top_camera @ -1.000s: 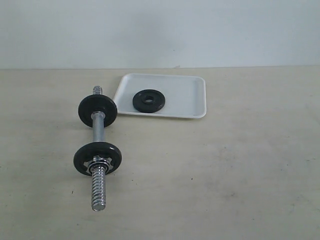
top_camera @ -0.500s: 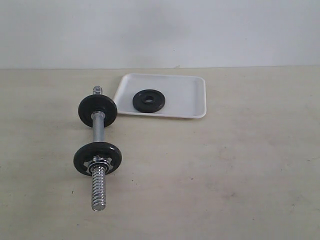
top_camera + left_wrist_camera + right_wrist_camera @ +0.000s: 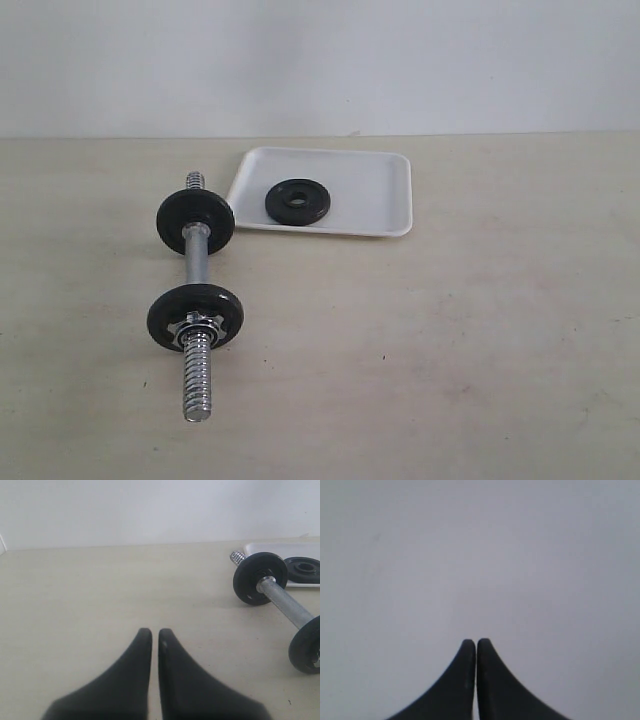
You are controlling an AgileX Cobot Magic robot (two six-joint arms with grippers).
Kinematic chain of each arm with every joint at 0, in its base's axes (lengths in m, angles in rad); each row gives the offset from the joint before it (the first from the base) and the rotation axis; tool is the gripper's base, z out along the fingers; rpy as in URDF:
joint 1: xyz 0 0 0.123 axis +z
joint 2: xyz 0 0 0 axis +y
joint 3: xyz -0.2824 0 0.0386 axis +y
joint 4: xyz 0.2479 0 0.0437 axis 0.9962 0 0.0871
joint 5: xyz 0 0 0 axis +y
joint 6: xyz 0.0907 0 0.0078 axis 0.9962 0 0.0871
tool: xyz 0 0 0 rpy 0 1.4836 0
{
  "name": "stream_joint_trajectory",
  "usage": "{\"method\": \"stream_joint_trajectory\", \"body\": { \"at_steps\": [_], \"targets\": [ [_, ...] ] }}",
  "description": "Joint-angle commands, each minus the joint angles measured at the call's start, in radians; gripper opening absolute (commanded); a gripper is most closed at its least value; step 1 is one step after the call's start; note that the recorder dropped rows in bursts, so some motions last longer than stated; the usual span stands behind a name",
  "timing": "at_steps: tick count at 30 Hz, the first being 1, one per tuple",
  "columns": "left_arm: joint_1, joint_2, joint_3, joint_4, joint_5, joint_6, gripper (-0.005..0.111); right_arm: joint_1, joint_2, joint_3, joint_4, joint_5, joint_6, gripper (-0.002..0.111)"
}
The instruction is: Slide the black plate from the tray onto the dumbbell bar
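The black plate (image 3: 297, 202) lies flat in the white tray (image 3: 370, 190) at the back of the table. To the tray's left lies the dumbbell bar (image 3: 197, 280), chrome with two black discs; the near disc has a chrome star nut (image 3: 196, 325) in front. Neither gripper shows in the exterior view. In the left wrist view my left gripper (image 3: 155, 632) is shut and holds nothing, well above the bare table, with the dumbbell bar (image 3: 287, 605), the black plate (image 3: 304, 570) and the tray (image 3: 265, 547) off to one side. My right gripper (image 3: 476, 642) is shut, facing only a blank grey surface.
A beige table (image 3: 450, 330) carries everything, and a plain pale wall (image 3: 320, 60) stands behind it. The bar's near threaded end (image 3: 198, 385) points toward the table's front.
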Motion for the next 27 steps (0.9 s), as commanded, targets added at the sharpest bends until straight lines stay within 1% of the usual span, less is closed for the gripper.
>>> {"method": "stream_joint_trajectory", "body": {
  "at_steps": [1,4,5,8,10,12,14,17,19,23,27],
  "targets": [
    [0.002,-0.004,0.003,0.001,-0.002,0.006,0.004,-0.007,-0.004,-0.002,-0.128,0.089,0.278,0.0],
    [0.002,-0.004,0.003,0.001,-0.002,0.006,0.004,-0.007,-0.004,-0.002,-0.146,0.076,0.429,0.0],
    [0.002,-0.004,0.003,0.001,-0.002,0.006,0.004,-0.007,-0.004,-0.002,-0.124,0.058,0.463,0.0],
    [0.002,-0.004,0.003,0.001,-0.002,0.006,0.004,-0.007,-0.004,-0.002,0.049,-0.016,0.515,0.0],
    [0.002,-0.004,0.003,0.001,-0.002,0.006,0.004,-0.007,-0.004,-0.002,0.188,-0.131,0.516,0.0],
    [0.002,-0.004,0.003,0.001,-0.002,0.006,0.004,-0.007,-0.004,-0.002,0.322,-0.196,0.504,0.0],
    [0.002,-0.004,0.003,0.001,-0.002,0.006,0.004,-0.007,-0.004,-0.011,0.393,-0.227,0.492,0.0],
    [0.002,-0.004,0.003,0.001,-0.002,0.006,0.004,-0.007,-0.004,-0.05,0.402,-0.228,0.401,0.0],
    [0.002,-0.004,0.003,0.001,-0.002,0.006,0.004,-0.007,-0.004,-0.07,0.4,-0.22,0.378,0.0],
    [0.002,-0.004,0.003,0.001,-0.002,0.006,0.004,-0.007,-0.004,-0.097,0.362,-0.181,0.235,0.0],
    [0.002,-0.004,0.003,0.001,-0.002,0.006,0.004,-0.007,-0.004,-0.111,0.295,-0.138,0.191,0.0]
  ]
}}
